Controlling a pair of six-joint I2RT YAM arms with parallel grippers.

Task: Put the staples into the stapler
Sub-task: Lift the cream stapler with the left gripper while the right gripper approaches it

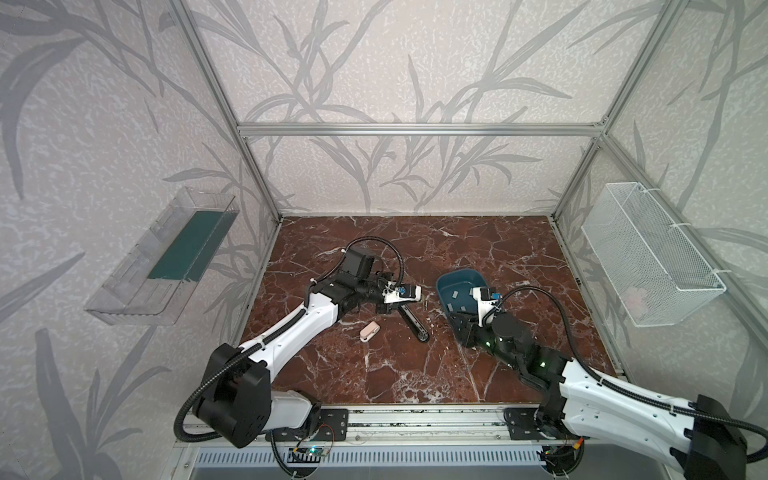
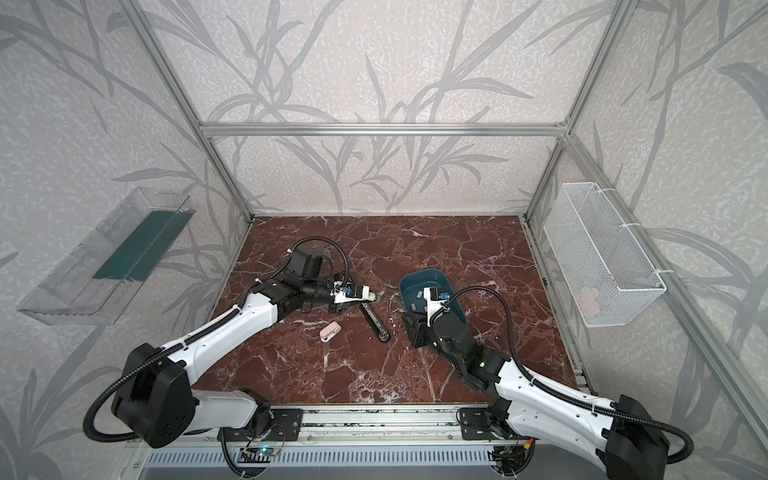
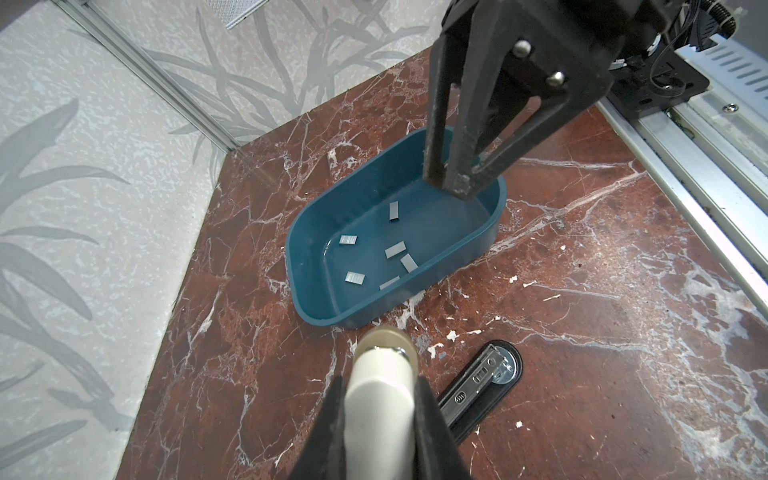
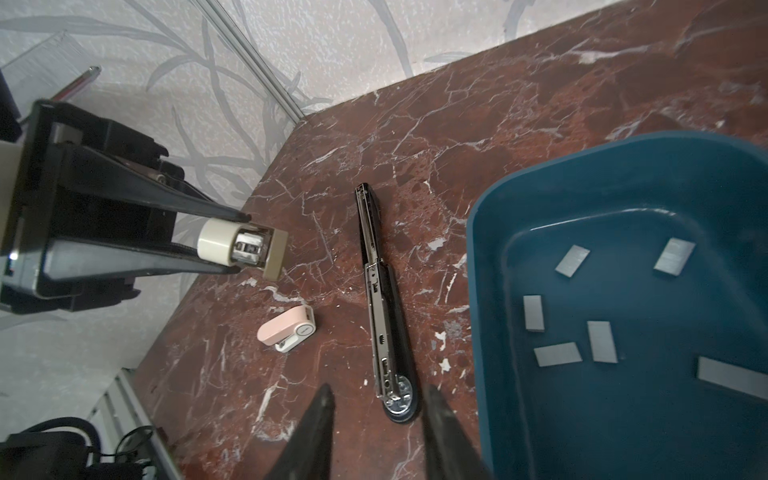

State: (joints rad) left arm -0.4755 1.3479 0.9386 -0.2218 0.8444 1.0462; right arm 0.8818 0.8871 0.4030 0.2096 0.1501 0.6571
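Observation:
Several staples [image 3: 395, 251] [image 4: 600, 340] lie loose as short grey strips on the floor of a blue tub [image 3: 299, 249] [image 4: 482, 270] [image 1: 446, 278] [image 2: 419, 272]. My left gripper [image 3: 380, 382] [image 4: 241, 243] is shut on a small cream stapler [image 3: 382, 395] [image 4: 239, 249], held above the table left of the tub. My right gripper [image 4: 380, 392] [image 3: 451, 187] hangs at the tub's near end. Its jaws stand a little apart and I see nothing between them.
A long black stapler [image 1: 415, 322] [image 2: 376, 322] [image 3: 482, 382] [image 4: 384, 299] lies opened flat between the arms. A small pink stapler [image 1: 370, 331] [image 2: 330, 331] [image 4: 286, 328] lies to its left. A wire basket [image 1: 652, 257] hangs on the right wall and a clear shelf [image 1: 166, 257] on the left wall.

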